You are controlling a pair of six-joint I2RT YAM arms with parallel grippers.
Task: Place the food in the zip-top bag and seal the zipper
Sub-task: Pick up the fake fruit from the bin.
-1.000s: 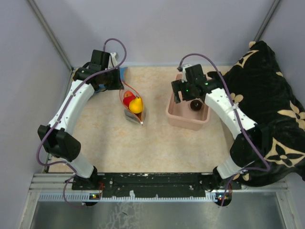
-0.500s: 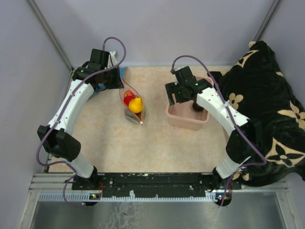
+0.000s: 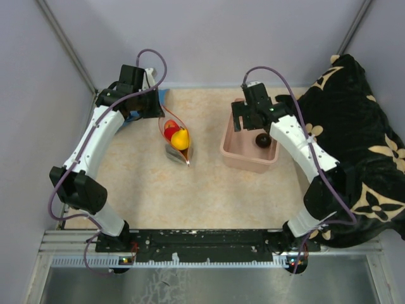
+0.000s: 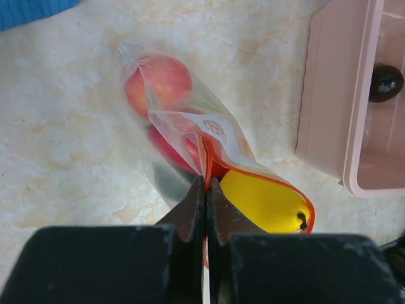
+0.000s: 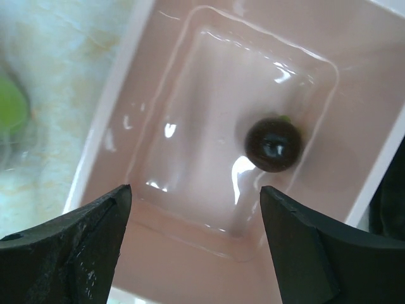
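Observation:
The clear zip-top bag (image 4: 190, 120) lies left of centre on the table (image 3: 176, 142). It holds red fruits (image 4: 166, 81), a dark one (image 4: 171, 182) and a yellow fruit (image 4: 262, 199) at its mouth. The red-orange zipper (image 4: 266, 178) curves open around the yellow fruit. My left gripper (image 4: 206, 182) is shut on the zipper strip at the bag's rim (image 3: 158, 114). My right gripper (image 5: 193, 193) is open and empty above the pink tub (image 5: 190, 253), seen from above (image 3: 252, 125). A dark brown-black fruit (image 5: 273, 144) lies in the tub (image 3: 261, 140).
The pink tub (image 3: 237, 155) stands right of the bag, and its rim shows in the left wrist view (image 4: 323, 114). A blue cloth (image 4: 31, 9) lies at the back left under the left arm. A black floral cloth (image 3: 354, 139) covers the right side.
The right gripper swung left to the tub's left rim, then came back over the tub's inside. The left gripper and the bag have stayed put.

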